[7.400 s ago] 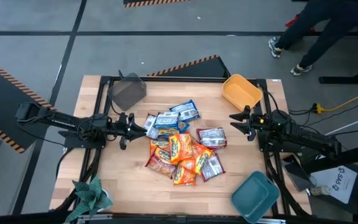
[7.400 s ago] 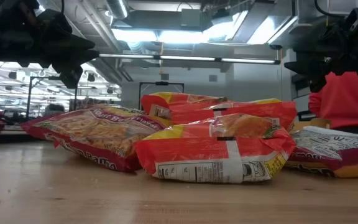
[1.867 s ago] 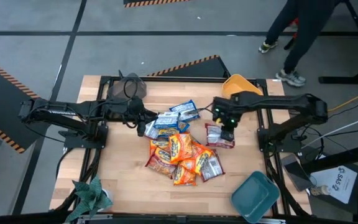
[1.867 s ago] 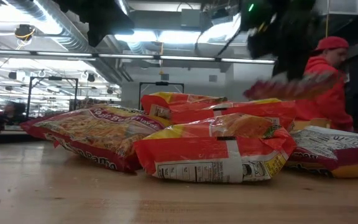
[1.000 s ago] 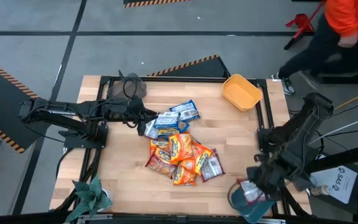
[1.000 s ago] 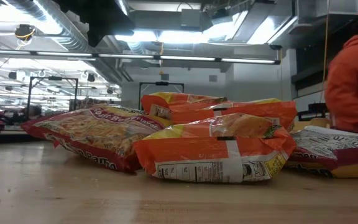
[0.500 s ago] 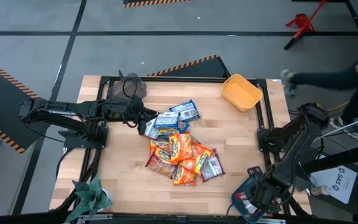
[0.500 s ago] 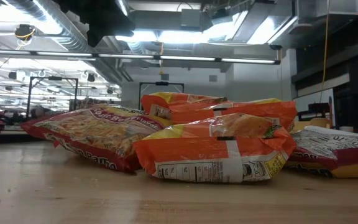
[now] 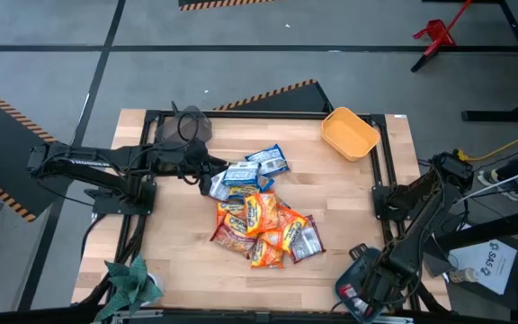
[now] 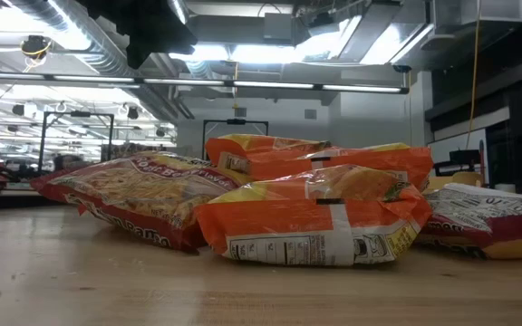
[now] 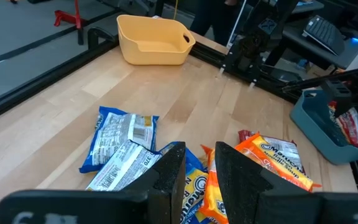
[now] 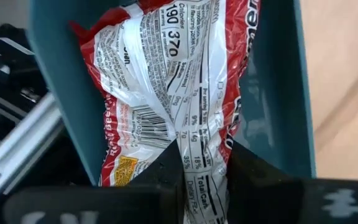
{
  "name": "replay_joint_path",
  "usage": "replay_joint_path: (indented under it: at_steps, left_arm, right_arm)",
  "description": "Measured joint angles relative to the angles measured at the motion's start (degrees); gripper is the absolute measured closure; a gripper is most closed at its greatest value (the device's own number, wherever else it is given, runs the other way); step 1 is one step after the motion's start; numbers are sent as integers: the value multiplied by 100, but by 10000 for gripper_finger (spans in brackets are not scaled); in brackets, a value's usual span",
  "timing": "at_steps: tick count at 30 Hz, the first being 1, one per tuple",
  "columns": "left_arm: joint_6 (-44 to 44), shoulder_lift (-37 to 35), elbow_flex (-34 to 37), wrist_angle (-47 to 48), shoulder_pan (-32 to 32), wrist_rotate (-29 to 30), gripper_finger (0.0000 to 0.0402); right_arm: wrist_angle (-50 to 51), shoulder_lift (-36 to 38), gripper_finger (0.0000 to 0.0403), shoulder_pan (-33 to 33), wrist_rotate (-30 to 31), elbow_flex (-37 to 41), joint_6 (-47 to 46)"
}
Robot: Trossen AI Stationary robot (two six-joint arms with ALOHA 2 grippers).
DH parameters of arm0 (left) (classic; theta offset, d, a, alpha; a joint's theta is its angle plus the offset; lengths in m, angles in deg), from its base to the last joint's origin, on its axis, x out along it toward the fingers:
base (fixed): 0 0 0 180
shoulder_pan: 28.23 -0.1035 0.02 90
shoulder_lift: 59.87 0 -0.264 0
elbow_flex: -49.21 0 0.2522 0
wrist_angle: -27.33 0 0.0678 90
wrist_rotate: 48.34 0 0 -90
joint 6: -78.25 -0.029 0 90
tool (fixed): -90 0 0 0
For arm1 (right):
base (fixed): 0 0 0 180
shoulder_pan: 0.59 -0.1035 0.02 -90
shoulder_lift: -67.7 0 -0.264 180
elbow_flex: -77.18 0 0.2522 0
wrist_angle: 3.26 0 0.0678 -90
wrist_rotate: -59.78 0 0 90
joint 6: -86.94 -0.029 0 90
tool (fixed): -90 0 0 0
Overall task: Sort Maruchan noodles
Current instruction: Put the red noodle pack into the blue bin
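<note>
Down at the near right corner of the desk (image 9: 178, 243), the right gripper (image 9: 364, 292) is over the teal bin (image 9: 353, 270), its fingers clamped on a silver-and-red noodle packet (image 12: 179, 99) that hangs inside the bin's walls. Across the desk, the left gripper (image 9: 207, 168) sits at the edge of the pile of noodle packets (image 9: 263, 220), fingers set narrowly apart high above the packets, gripping nothing. Orange packets (image 10: 311, 222) lie heaped mid-desk, overlapping one another, with the blue ones on the far side toward the yellow bin (image 9: 349, 132). That yellow bin stands at the far right corner, the grey bin (image 9: 185, 130) at the far left.
</note>
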Motion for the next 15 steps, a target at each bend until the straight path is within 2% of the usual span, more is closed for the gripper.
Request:
replay_joint_path:
  at_steps: [11,15]
  left_arm:
    - [-21,0,0,-1,-1,2,319]
    - [-21,0,0,-1,0,2,319]
  right_arm:
    - [-320,0,338,0,-9,0,136]
    - [-324,0,313,0,-3,0,129]
